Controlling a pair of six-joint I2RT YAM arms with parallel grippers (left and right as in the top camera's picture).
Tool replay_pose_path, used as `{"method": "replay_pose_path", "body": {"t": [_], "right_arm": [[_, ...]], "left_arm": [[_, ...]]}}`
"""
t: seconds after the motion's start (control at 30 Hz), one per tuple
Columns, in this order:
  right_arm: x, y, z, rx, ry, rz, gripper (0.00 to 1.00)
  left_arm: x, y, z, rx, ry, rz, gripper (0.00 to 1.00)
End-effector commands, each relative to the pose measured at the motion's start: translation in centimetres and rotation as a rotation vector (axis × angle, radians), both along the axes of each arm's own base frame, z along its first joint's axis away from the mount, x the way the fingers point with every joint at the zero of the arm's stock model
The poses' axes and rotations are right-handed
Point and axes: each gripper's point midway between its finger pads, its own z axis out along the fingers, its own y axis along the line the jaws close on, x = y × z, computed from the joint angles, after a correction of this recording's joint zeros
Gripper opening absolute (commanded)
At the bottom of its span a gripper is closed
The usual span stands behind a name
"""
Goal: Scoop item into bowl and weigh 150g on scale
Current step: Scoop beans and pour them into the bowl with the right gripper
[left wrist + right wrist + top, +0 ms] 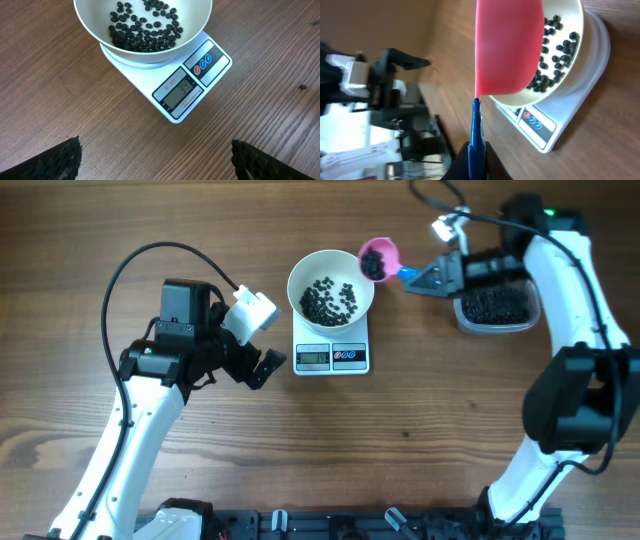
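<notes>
Pink scoop (pixel 378 258), handle clamped in my right pincer (pixel 412 278), hung loaded at the bowl's (pixel 293 285) upper-right rim to add beans (pixel 328 298) atop the scale (pixel 331 357); my left pincer (pixel 258 350) gaped empty, centre-left.

This looks like a robotics lab bench set up for a kitchen-style trial, not a real kitchen. A wood-grain surface (pixel 420 450) carries two white-and-black robot arms, the left arm (pixel 135 420) at 8 o'clock and the right arm (pixel 577 280) at 3 o'clock. Both rise from a black rail (pixel 330 525) at 6 o'clock. A loose black cable (pixel 150 248) loops over the left one. Toward 12 o'clock sit household props: a small digital scale (pixel 332 357), a white bowl (pixel 300 280) and a pink scoop (pixel 378 258). The room beyond the surface is too blurred to tell.
</notes>
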Motion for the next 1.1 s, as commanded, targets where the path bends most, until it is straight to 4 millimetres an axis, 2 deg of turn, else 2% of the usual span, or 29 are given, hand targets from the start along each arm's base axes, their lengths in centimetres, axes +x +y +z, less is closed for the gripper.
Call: {"method": "replay_pose_path", "body": {"t": [0.0,0.07,0.23,0.37,0.53,0.63,0.77,1.07], "right_arm": [[0.9,1.6,-1.6,-0.213,0.014,-0.013,0.04],[1.3,2.4,-2.5,-0.351,-0.024,-0.011,0.04],[1.5,3.6,-3.4,-0.639,-0.161,0.038,0.04],[2.0,3.6,-3.5,-0.860,-0.268,0.037,0.04],[1.9,4.0,-3.4,-1.049,-0.373,0.058,0.04],[1.9,4.5,-3.1,-1.107,-0.421,0.065,0.04],[2.0,5.5,-3.0,-1.100,-0.461,0.094,0.04],[2.3,6.1,-2.4,-1.060,-0.481,0.079,0.04]], "left_arm": [[0.0,0.2,-0.1,-0.003,0.005,0.014,1.00],[0.0,0.2,-0.1,-0.003,0.005,0.014,1.00],[0.0,0.2,-0.1,-0.002,0.005,0.014,1.00],[0.0,0.2,-0.1,-0.002,0.005,0.014,1.00],[0.0,0.2,-0.1,-0.003,0.005,0.014,1.00],[0.0,0.2,-0.1,-0.002,0.005,0.014,1.00],[0.0,0.2,-0.1,-0.003,0.005,0.014,1.00],[0.0,0.2,-0.1,-0.003,0.005,0.014,1.00]]}}
